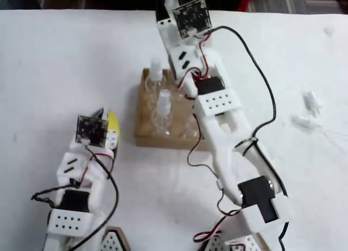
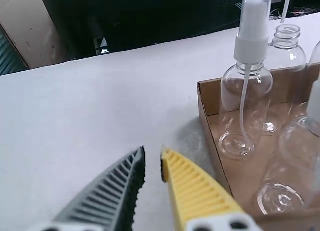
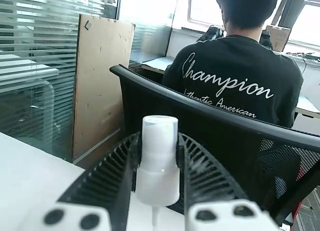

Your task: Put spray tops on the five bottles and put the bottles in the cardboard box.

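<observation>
The right claw (image 3: pixel 159 140) is clenched on a white spray top (image 3: pixel 159 166), gripping it by the collar, with its arm stretched over the cardboard box (image 1: pixel 142 132). The left claw (image 2: pixel 153 152) hovers low over the tabletop (image 1: pixel 54 61) just beside the box, empty and all but closed, with a thin gap at the tips. Clear bottles stand upright in the box: two capped bottles, one in a corner and one nearer the front, and an open-necked bottle (image 2: pixel 287 46) behind. There seem to be more, but the arm hides them. Two loose spray tops (image 1: pixel 307 111) lie on the tabletop well apart from the box.
</observation>
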Available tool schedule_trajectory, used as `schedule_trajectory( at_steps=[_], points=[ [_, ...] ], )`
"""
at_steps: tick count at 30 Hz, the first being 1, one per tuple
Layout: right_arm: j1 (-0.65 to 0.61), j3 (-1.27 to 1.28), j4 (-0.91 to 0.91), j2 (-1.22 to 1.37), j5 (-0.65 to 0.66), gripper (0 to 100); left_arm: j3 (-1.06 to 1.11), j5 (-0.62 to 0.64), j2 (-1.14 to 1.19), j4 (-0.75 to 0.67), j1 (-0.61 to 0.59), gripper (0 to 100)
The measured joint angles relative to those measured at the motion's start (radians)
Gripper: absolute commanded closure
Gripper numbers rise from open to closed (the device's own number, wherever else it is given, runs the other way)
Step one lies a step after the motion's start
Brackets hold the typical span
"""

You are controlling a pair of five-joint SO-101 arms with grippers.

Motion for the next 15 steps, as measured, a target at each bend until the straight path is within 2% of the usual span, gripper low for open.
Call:
schedule_trajectory(
  at_steps=[15],
  points=[
    [-0.002,0.018,-0.006,0.000,0.000,98.2,0.000,0.000,0.000,0.000,0.000,94]
  ],
)
